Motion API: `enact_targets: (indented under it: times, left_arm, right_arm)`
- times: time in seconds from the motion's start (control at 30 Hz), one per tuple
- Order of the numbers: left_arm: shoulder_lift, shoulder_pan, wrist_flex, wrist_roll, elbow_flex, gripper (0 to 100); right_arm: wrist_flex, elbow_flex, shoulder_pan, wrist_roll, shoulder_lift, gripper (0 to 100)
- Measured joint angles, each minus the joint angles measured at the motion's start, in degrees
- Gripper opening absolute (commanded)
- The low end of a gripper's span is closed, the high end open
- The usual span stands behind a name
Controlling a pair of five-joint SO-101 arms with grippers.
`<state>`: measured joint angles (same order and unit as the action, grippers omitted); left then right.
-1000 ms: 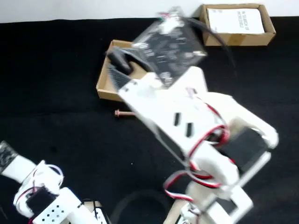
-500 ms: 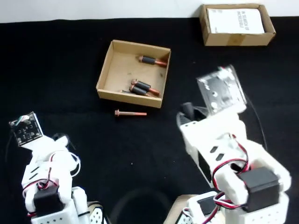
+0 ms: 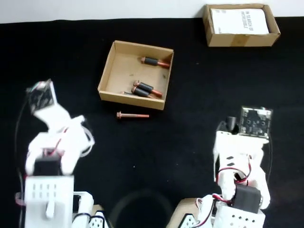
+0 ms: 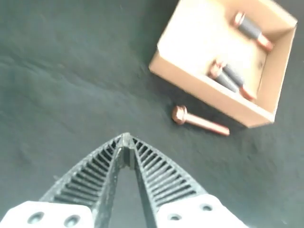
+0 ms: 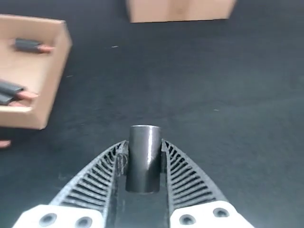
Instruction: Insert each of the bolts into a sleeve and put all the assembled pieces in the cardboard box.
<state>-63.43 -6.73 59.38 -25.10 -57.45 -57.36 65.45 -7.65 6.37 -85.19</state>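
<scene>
The open cardboard box (image 3: 113,71) holds three bolts in black sleeves (image 3: 148,90). One bare copper bolt (image 3: 133,115) lies on the black table just in front of the box, and also appears as the bolt (image 4: 199,121) beyond my left gripper (image 4: 126,140). That gripper is shut and empty, hovering short of the bolt, with the box (image 4: 199,90) behind it. My right gripper (image 5: 144,143) is shut on an upright black sleeve (image 5: 144,164), to the right of the box (image 5: 45,99). The right arm (image 3: 240,152) stands at the near right, the left arm (image 3: 54,137) at the near left.
A second cardboard box (image 3: 240,39) with a white sheet inside sits at the far right, and shows as a box wall (image 5: 180,10) ahead of the right gripper. Black table lies open between the two arms and around the loose bolt.
The right arm has drawn back from over the cardboard box to the near right. The left arm has come up and swung forward toward the loose bolt.
</scene>
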Motion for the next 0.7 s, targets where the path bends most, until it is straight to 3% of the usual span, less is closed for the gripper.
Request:
enact_targets:
  times: [0.37, 0.7]
  left_arm:
    - [41.41, 11.6, 11.96, -15.38, 28.66, 1]
    - [80.7, 16.7, 25.85, -23.38, 60.84, 1]
  right_arm:
    - [4.04, 9.14, -14.24, 0.0, -4.04, 0.6]
    - [4.04, 14.86, -15.82, 0.09, -12.22, 0.6]
